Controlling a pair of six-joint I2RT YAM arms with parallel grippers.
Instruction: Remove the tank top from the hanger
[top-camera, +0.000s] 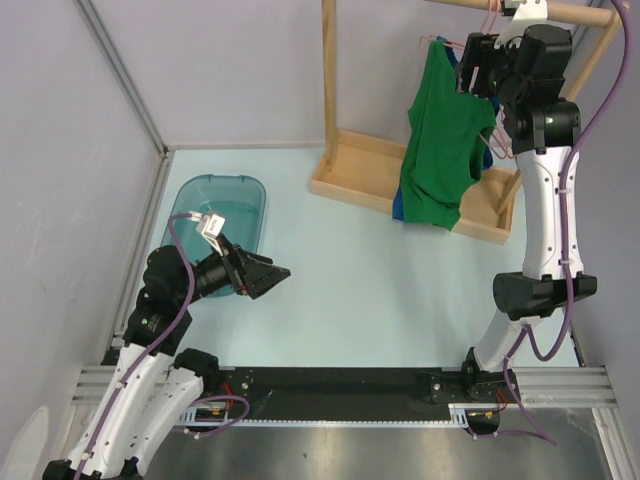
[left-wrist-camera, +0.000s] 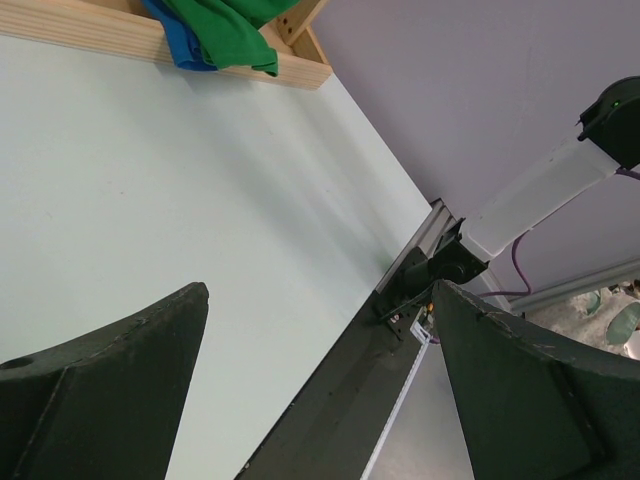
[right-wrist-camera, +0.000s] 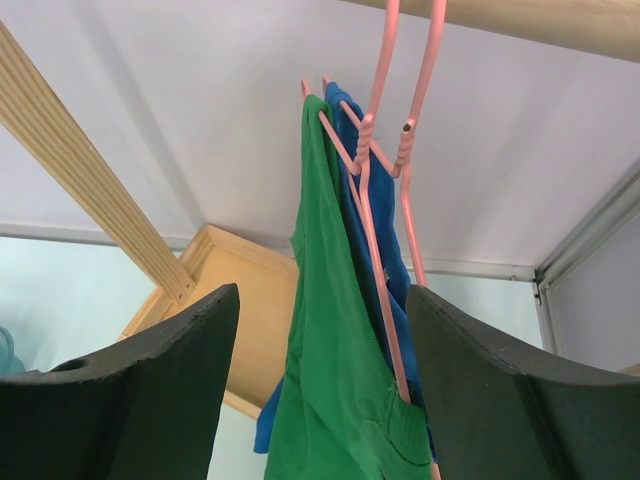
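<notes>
Black fingers of the right pincer are standing apart, raised high over the table's far right corner. They are bracketing the green tank top and the pink hanger without clamping either: a gap is showing on one side, and the other finger is sitting just beside the hanger wire. The tank top is draping from that hanger, its strap running up to the shoulder of the wire. A blue garment is hanging right behind it, touching it. Two pink hooks are looping over the wooden rail above. Both garments' hems are trailing down to the wooden rack base.

Over by the table's left edge, the left pincer is hovering above the pale table with its jaws spread wide, gripping nothing. It is sitting just beside the teal bin.
</notes>
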